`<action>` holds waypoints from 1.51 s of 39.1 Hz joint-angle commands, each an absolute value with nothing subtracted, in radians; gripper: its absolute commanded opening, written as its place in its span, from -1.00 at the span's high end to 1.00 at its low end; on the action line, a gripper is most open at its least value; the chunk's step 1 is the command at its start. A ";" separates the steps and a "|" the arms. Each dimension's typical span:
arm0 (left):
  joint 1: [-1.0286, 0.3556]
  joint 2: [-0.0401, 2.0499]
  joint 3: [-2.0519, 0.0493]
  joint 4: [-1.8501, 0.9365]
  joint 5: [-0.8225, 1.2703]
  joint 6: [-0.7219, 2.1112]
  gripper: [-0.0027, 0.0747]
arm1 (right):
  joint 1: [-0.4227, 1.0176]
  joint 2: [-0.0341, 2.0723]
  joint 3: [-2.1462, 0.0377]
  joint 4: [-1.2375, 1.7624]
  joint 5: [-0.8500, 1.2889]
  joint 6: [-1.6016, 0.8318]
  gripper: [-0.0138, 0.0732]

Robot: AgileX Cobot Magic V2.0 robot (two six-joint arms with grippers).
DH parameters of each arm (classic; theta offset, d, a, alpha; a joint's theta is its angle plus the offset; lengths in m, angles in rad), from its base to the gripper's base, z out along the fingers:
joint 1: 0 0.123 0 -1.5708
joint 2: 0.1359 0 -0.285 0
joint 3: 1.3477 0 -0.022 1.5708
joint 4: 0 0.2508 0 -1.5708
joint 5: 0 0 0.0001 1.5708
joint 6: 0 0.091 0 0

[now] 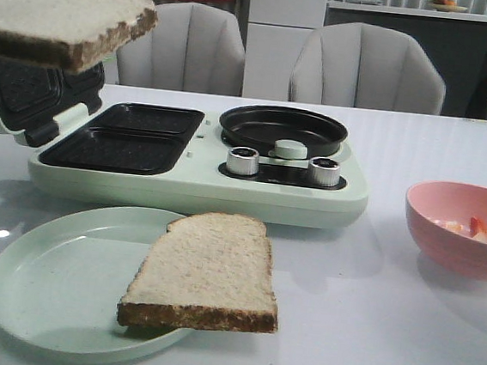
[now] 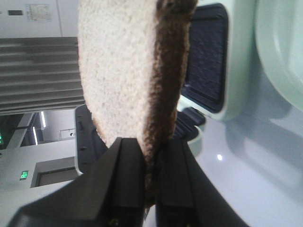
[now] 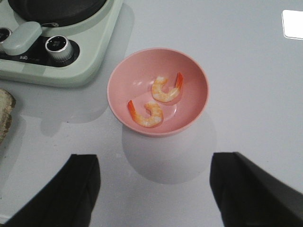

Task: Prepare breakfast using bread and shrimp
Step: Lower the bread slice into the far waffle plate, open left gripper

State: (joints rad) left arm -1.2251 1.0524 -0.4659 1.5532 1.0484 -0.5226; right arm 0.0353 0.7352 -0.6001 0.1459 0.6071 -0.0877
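Far left: left gripper (image 2: pixel 150 182) clamps 1 pale brown-crusted bread slice (image 1: pixel 65 23) above open mint-green sandwich maker (image 1: pixel 198 157). 2nd slice (image 1: pixel 204 274) lies on mint plate (image 1: pixel 43 288), near centre. Right: pink bowl (image 3: pixel 157 92) w/ 2 shrimp (image 3: pixel 155 101); right gripper (image 3: pixel 154 194) spread wide, holding nothing.

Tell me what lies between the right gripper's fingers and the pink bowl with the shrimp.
Nothing: in the right wrist view, only bare white table separates the open right gripper from the pink bowl holding two shrimp.
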 commanded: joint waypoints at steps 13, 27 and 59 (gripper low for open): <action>-0.815 1.183 -0.728 1.640 0.696 -0.539 0.68 | 0.032 0.739 -0.635 0.150 0.537 -0.096 -0.68; -0.607 1.568 -1.013 1.640 0.635 -0.539 0.68 | 0.032 0.739 -0.635 0.150 0.537 -0.096 -0.68; -0.453 1.964 -1.391 1.702 0.445 -0.528 0.68 | 0.032 0.739 -0.635 0.150 0.537 -0.096 -0.68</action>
State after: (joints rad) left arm -0.4630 2.0152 -1.3452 1.6702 0.4488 -0.5226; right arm 0.0353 0.7352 -0.6001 0.1459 0.6071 -0.0901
